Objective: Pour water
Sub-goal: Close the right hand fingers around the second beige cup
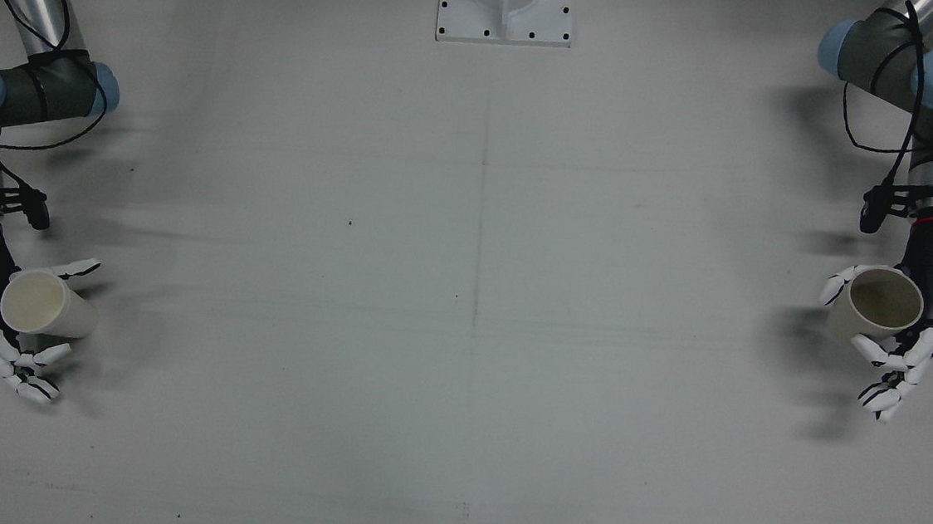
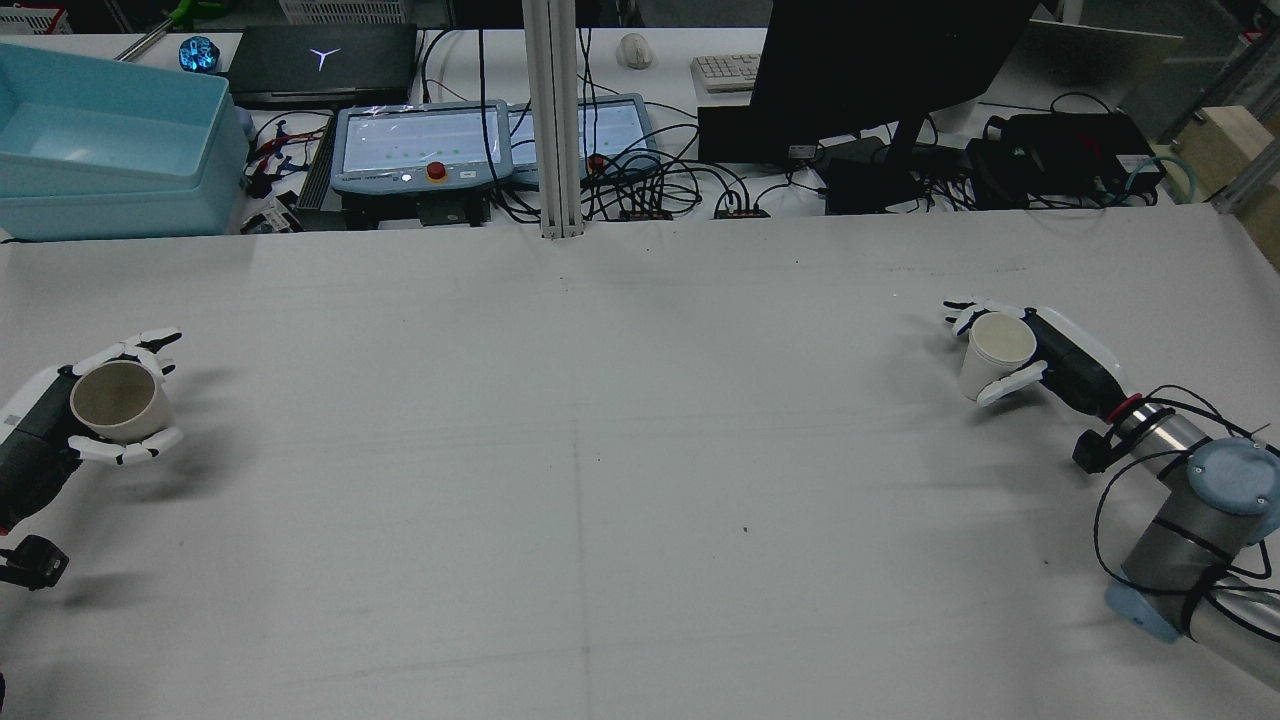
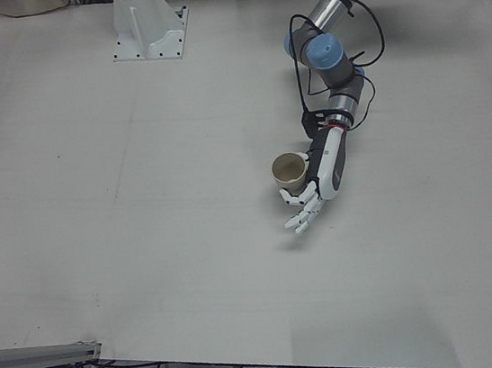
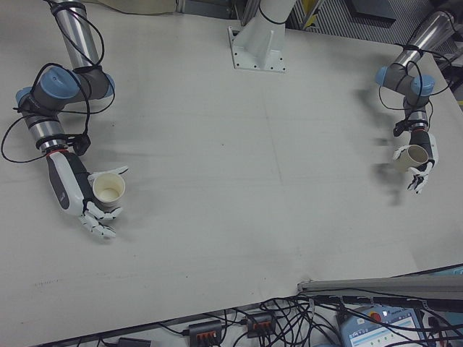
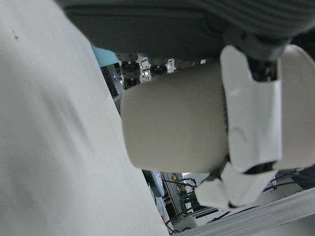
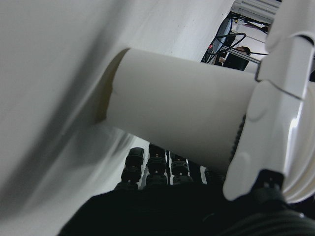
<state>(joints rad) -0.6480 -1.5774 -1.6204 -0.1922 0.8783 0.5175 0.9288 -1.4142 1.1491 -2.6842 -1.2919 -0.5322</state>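
Two pale paper cups, one in each hand, far apart at opposite sides of the table. My left hand (image 1: 905, 336) is shut on the left cup (image 1: 878, 304), upright and held above the table; both also show in the rear view (image 2: 118, 402) and the left-front view (image 3: 291, 172). The left hand view shows a gap under this cup (image 5: 177, 123). My right hand (image 1: 2, 340) is shut on the right cup (image 1: 45, 305), whose base sits at the table in the right hand view (image 6: 177, 113). I cannot tell whether either cup holds water.
The white table (image 1: 469, 295) lies bare between the hands. A white mounting pedestal (image 1: 506, 1) stands at the robot's side. Beyond the far edge are a blue bin (image 2: 110, 150), teach pendants (image 2: 420, 150), a monitor and cables.
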